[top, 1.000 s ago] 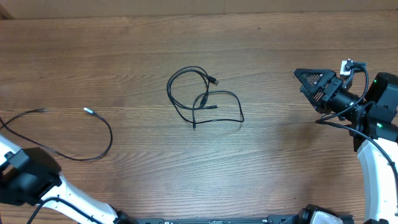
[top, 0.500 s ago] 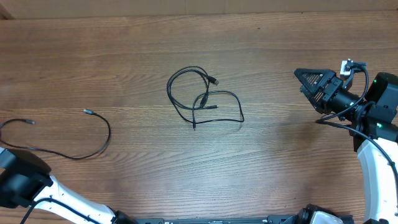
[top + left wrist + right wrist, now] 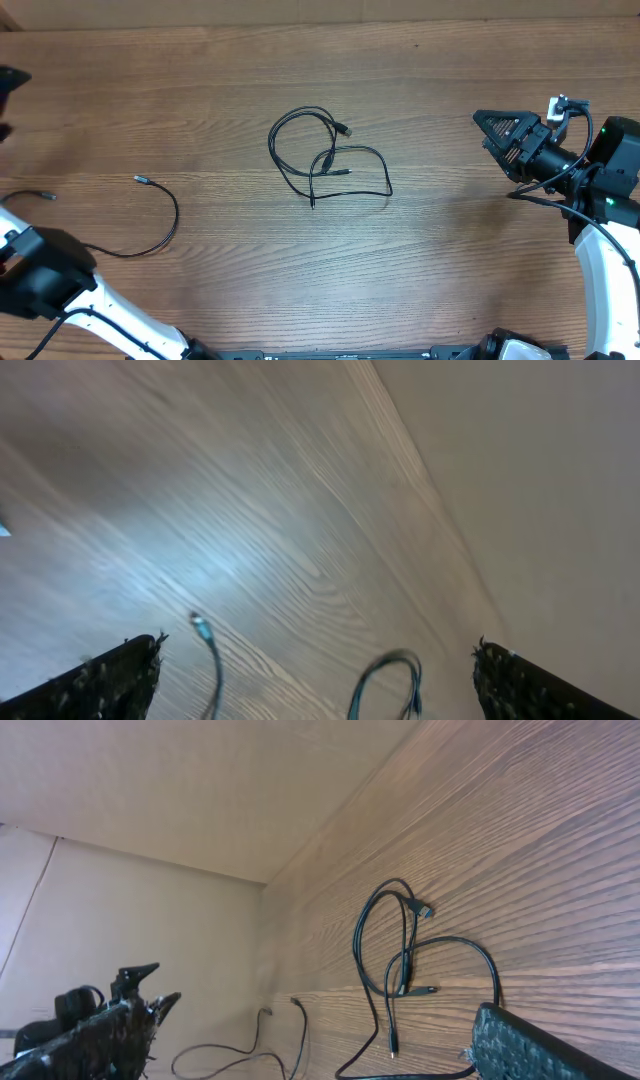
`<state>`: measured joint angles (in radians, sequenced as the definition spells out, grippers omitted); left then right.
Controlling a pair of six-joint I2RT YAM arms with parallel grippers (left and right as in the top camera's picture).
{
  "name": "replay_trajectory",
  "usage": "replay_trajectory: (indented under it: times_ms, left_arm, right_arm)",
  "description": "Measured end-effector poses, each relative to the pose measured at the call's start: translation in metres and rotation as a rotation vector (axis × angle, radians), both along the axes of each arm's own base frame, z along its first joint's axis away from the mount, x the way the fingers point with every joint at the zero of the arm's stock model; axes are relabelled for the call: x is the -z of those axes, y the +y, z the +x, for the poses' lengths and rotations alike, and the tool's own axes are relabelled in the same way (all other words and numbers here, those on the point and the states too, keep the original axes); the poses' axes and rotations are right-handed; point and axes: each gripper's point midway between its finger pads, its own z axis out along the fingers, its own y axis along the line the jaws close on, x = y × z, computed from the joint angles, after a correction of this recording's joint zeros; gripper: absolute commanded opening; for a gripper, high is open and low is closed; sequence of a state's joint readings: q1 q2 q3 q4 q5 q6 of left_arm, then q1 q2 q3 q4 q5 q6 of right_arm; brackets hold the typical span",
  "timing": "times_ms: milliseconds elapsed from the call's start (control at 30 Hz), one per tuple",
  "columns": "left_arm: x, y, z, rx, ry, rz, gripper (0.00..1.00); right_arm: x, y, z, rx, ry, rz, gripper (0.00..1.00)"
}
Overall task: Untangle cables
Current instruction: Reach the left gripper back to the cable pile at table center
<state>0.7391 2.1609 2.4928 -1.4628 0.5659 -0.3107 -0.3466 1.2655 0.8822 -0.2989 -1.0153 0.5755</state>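
Ovhd: tangle of thin black silver-tipped cables (image 3: 320, 160) mid brown wood desk (image 3: 450, 60), long axis upper-L to lower-R. R tool (image 3: 497, 145) nearer, tangle due L of it.
L wrist: L tool (image 3: 315, 665) spread wide, empty.
R wrist: R tool spread, empty, tangle ahead.

light: even, soft | shadows: faint | left wrist: motion-blurred, pale glare, perhaps overexposed | right wrist: sharp
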Motion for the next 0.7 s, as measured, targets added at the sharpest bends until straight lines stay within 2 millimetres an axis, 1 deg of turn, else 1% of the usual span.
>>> replay_trajectory:
  times_ms: [33, 100, 133, 233, 300, 367, 500, 667, 700]
  left_arm:
    - [0.0, -0.007, 0.004, 0.024, -0.002, 0.003, 1.0]
    - [0.0, -0.028, 0.015, 0.096, -0.007, 0.016, 1.0]
    - [0.0, -0.035, 0.018, 0.119, -0.009, 0.022, 1.0]
    - [0.0, -0.072, 0.035, 0.242, -0.02, 0.052, 1.0]
    - [0.002, -0.107, 0.047, 0.338, -0.015, 0.085, 1.0]
    - [0.006, -0.127, 0.053, 0.387, 0.006, 0.122, 1.0]
    - [0.012, -0.169, 0.062, 0.484, 0.042, 0.191, 1.0]
    - [0.016, -0.21, 0.062, 0.612, 0.055, 0.232, 1.0]
    - [0.017, -0.221, 0.061, 0.65, 0.056, 0.242, 1.0]
  right_arm:
    - [0.0, 0.0, 0.0, 0.0, 0.0, 0.0, 1.0]
    - [0.0, 0.0, 0.0, 0.0, 0.0, 0.0, 1.0]
    - [0.0, 0.0, 0.0, 0.0, 0.0, 0.0, 1.0]
    - [0.0, 0.0, 0.0, 0.0, 0.0, 0.0, 1.0]
    - [0.0, 0.0, 0.0, 0.001, 0.001, 0.0, 1.0]
    - [0.0, 0.0, 0.0, 0.001, 0.0, -0.001, 1.0]
    - [0.0, 0.0, 0.0, 0.001, 0.0, -0.001, 1.0]
    - [0.0, 0.0, 0.0, 0.002, 0.0, -0.001, 1.0]
    - [0.0, 0.0, 0.0, 0.001, 0.0, -0.001, 1.0]
